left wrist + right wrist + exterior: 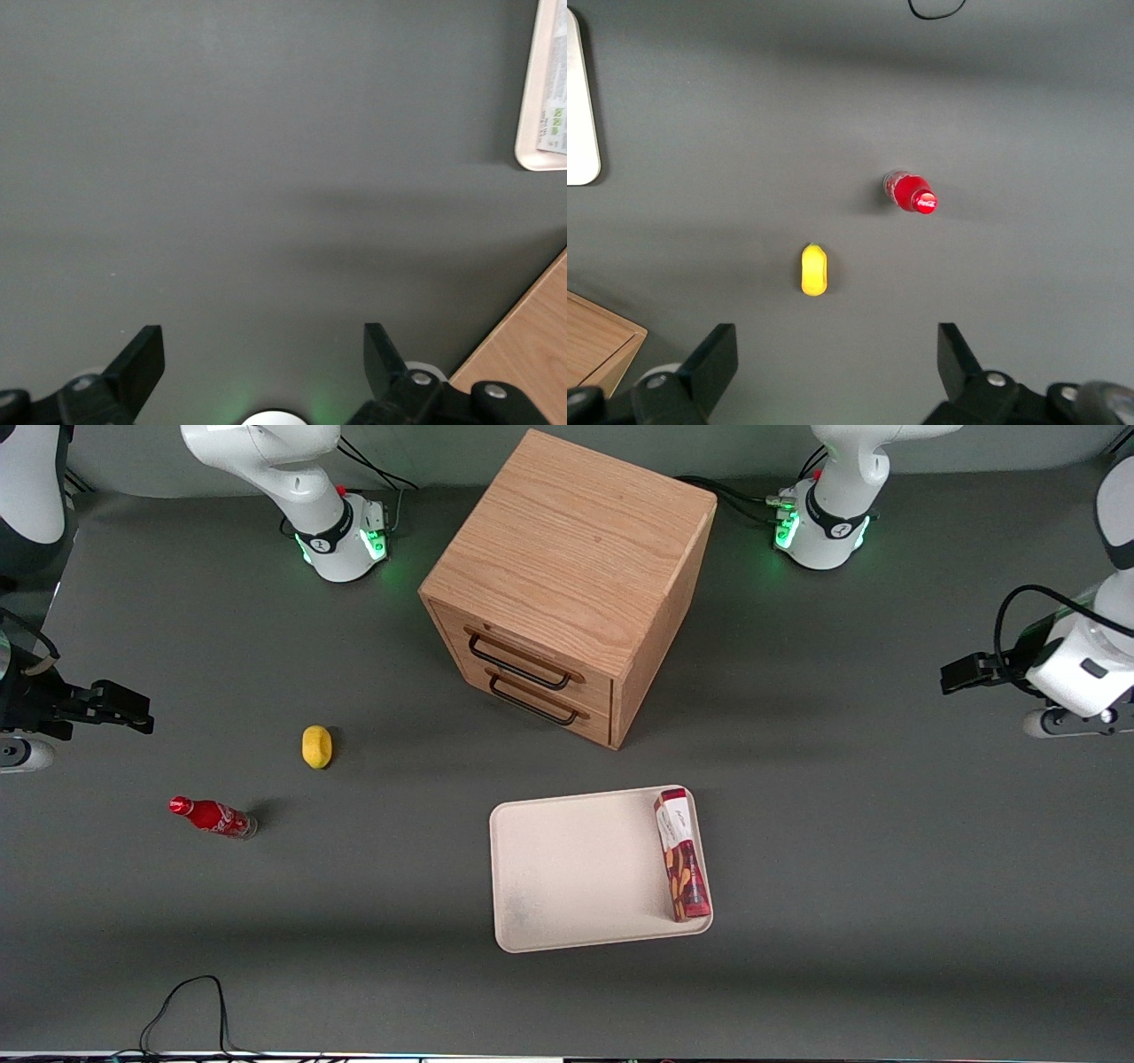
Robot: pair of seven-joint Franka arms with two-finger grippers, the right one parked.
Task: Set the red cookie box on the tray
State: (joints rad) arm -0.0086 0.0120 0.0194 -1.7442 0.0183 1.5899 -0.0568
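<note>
Red cookie box: slim, dark red with a white end section and tan cookie pictures; lies flat inside the tray, along the tray's edge toward the working arm's end of the table, white end pointing to the cabinet. Lower centre-right of the front view.

Tray: large, off-white, rounded corners, low rim; flat on the grey table, nearer the front camera than the cabinet. The rest of its floor is bare. One corner shows in the left wrist view.

Gripper: at the right edge of the front view, well apart from tray and box, above bare table. In the left wrist view its black fingers are spread wide with nothing between them.

Wooden drawer cabinet: upper centre of the front view, two drawers with dark handles.

Yellow lemon-like object: left of centre, toward the parked arm's end.

Small red soda bottle: lying on the table, near the yellow object and nearer the front camera.

Black cable: lower left of the front view.
</note>
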